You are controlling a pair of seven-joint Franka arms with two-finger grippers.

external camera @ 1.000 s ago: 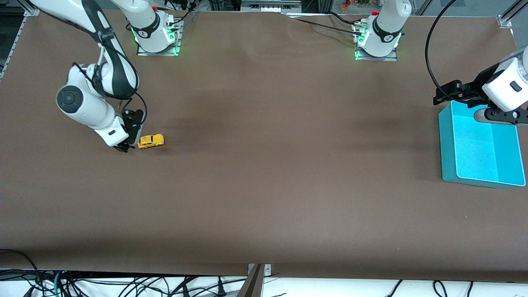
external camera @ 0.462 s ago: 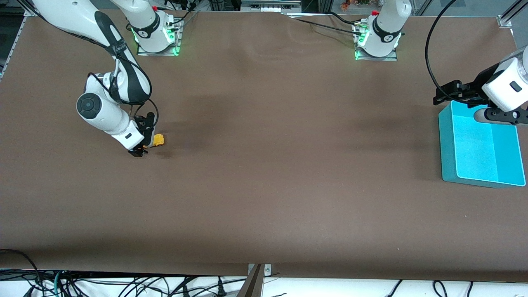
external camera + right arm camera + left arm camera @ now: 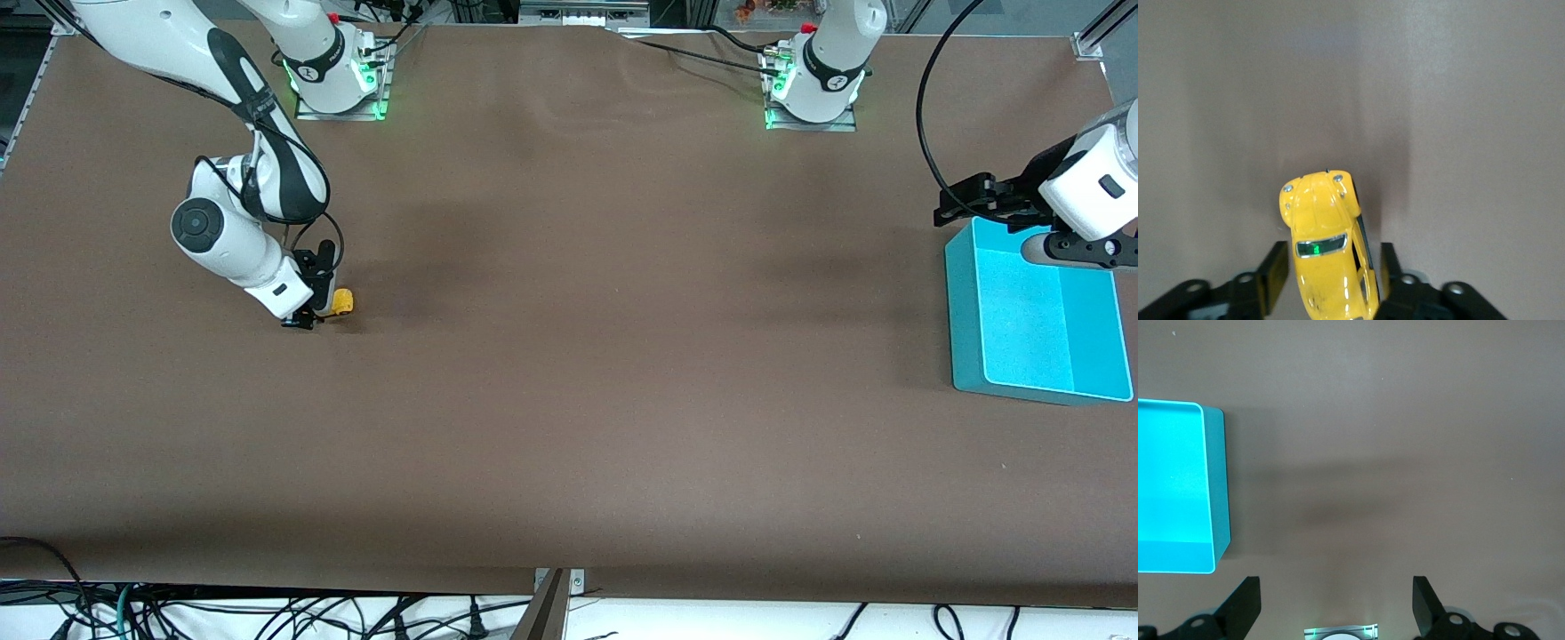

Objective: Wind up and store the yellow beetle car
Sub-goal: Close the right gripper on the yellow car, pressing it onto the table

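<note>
both fingers (image 3: 1275, 277) flank the yellow beetle car (image 3: 1328, 247).

From the front, the right gripper (image 3: 313, 313) covers most of the yellow beetle car (image 3: 342, 302); only one rounded end pokes out beside the black fingers, so its wheels and windows cannot be made out there. In the right wrist view the car (image 3: 1328, 260) runs off the picture's edge, its rear end lost, and whether the finger pads actually press its sides is hard to judge. The left gripper (image 3: 965, 203) sits partly behind its own white wrist, which is itself cut by the frame edge, above the teal bin (image 3: 965, 302). In the left wrist view the bin (image 3: 1215, 487) is cropped at the edge, and only the fingertips (image 3: 1245, 607) show.
</note>
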